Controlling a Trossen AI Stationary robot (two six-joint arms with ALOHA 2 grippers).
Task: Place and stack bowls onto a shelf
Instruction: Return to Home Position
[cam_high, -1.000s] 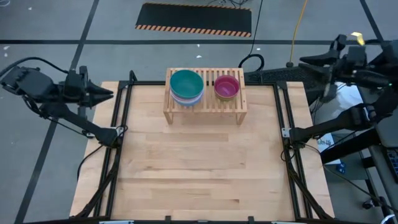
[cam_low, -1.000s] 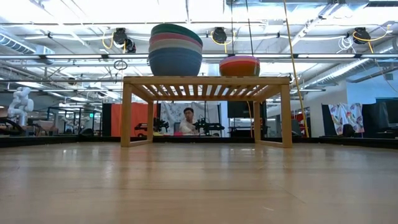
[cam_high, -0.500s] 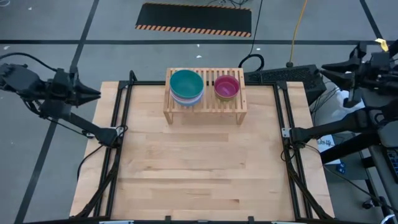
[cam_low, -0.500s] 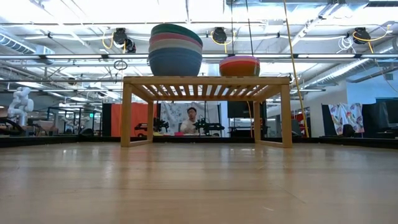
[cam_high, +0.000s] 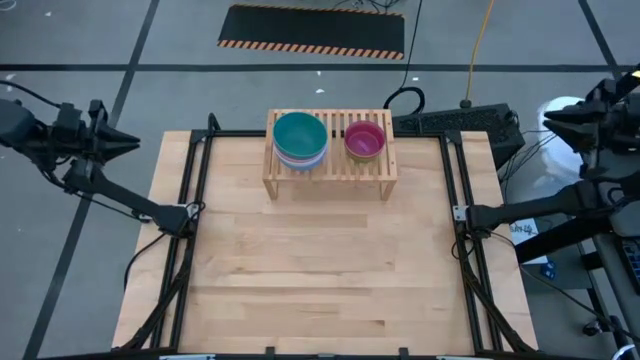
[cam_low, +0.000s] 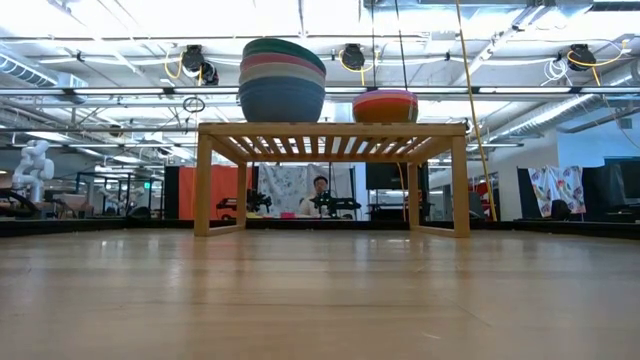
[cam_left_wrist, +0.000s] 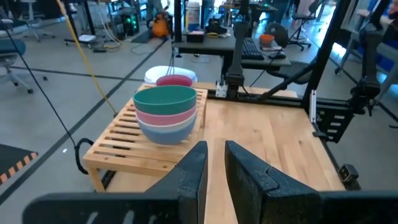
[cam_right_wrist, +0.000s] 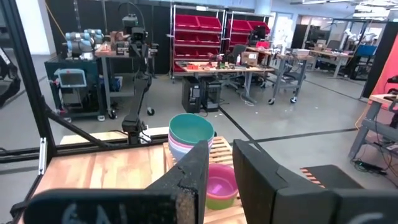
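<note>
Withdrawal of both arms from the worktop (cam_high: 320, 270) is what has changed over the last second. The left gripper (cam_high: 130, 140), which was near the worktop's left rear corner, is now carried well outside its left edge, and the right gripper (cam_high: 553, 117) has been pulled out beyond the right rear corner. In each wrist view the fingers are seen drawn close together with only a narrow slit between them, and nothing is held. The shelf (cam_high: 335, 150) is left untouched at the middle of the worktop's rear edge. Two stacks are borne on it: a taller stack topped by the teal bowl (cam_high: 300, 135) toward its left end, and a lower stack topped by the purple bowl (cam_high: 364, 138) toward its right end, just beside the first and apart from it. No bowl is seen on the worktop itself. The stacking is therefore judged to be finished, with only the parking of the arms left to be completed.
</note>
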